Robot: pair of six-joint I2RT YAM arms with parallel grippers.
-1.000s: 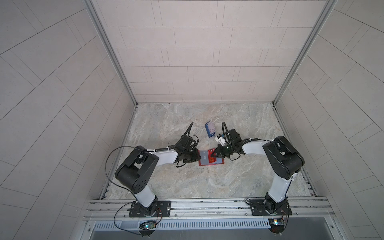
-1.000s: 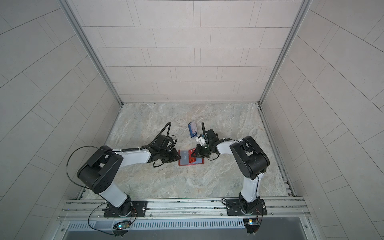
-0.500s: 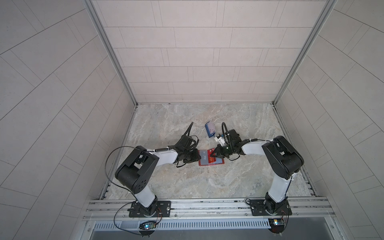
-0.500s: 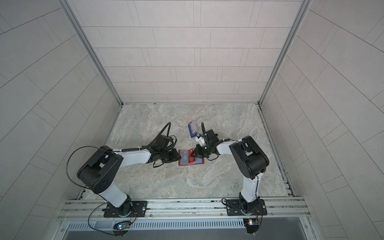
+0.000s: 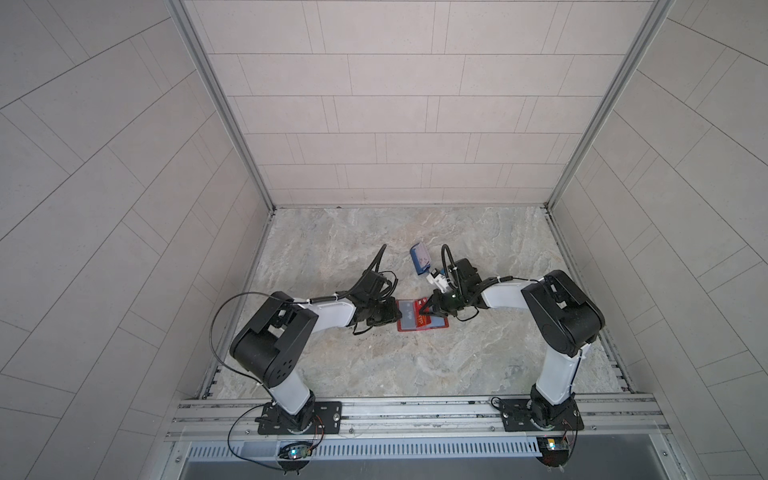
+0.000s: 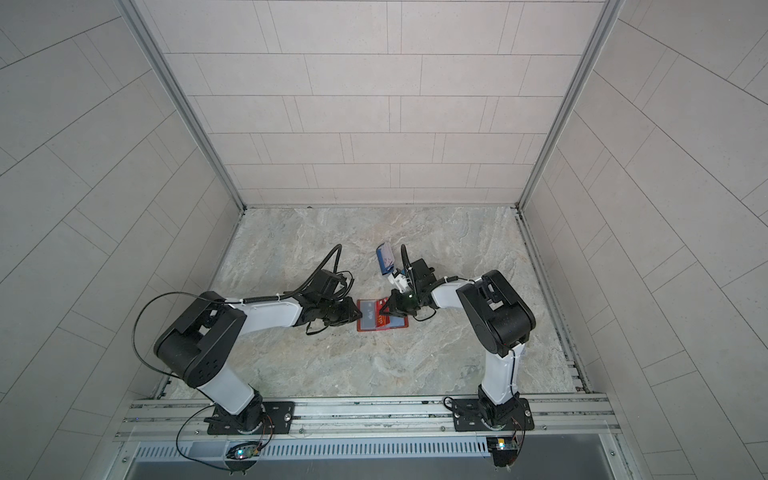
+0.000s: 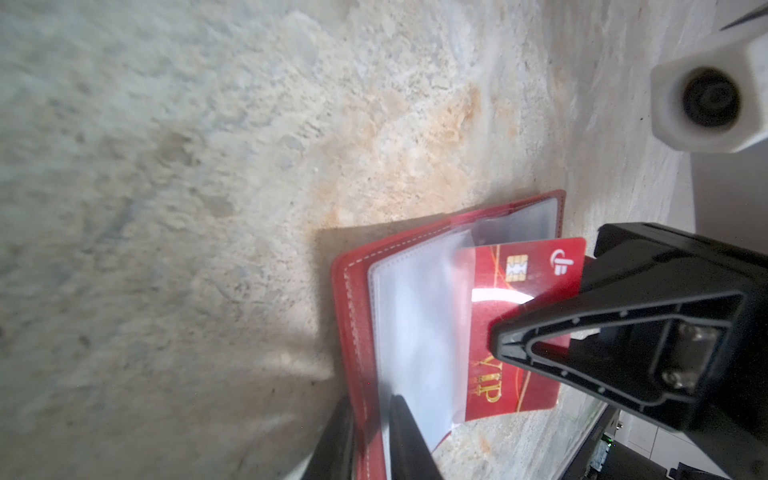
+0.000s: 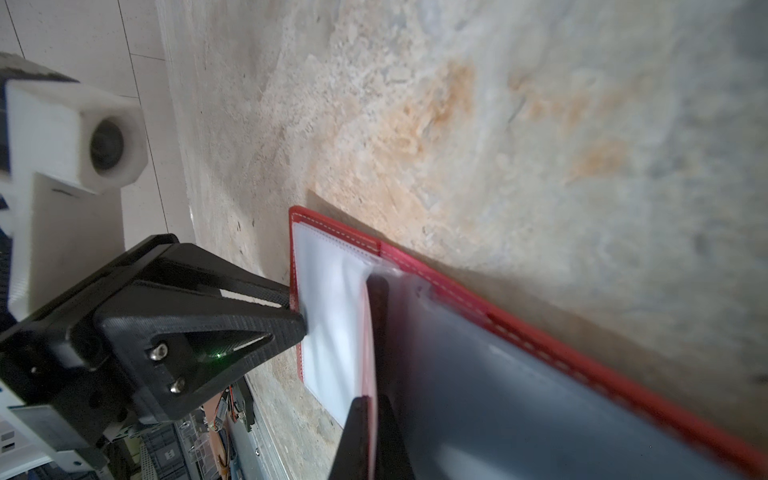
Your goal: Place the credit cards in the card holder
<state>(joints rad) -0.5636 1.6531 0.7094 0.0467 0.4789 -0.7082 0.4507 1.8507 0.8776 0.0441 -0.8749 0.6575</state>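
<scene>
The red card holder (image 5: 420, 326) (image 6: 380, 322) lies open on the marble floor, its clear sleeves (image 7: 415, 332) facing up. My left gripper (image 7: 372, 411) (image 5: 394, 315) is shut on the holder's red cover edge (image 7: 365, 432). My right gripper (image 8: 372, 401) (image 5: 428, 309) is shut on a red credit card (image 7: 523, 291) with a chip and gold "VIP" lettering. That card is tilted, and its far end sits under a clear sleeve flap. The right wrist view shows the card edge-on (image 8: 368, 332), with the left gripper (image 8: 297, 320) at the holder's side.
A small blue stand (image 5: 419, 258) (image 6: 384, 259) stands just behind the right gripper with a pale lavender card in it. Tiled walls close in the floor on three sides, and a metal rail (image 5: 415, 411) runs along the front.
</scene>
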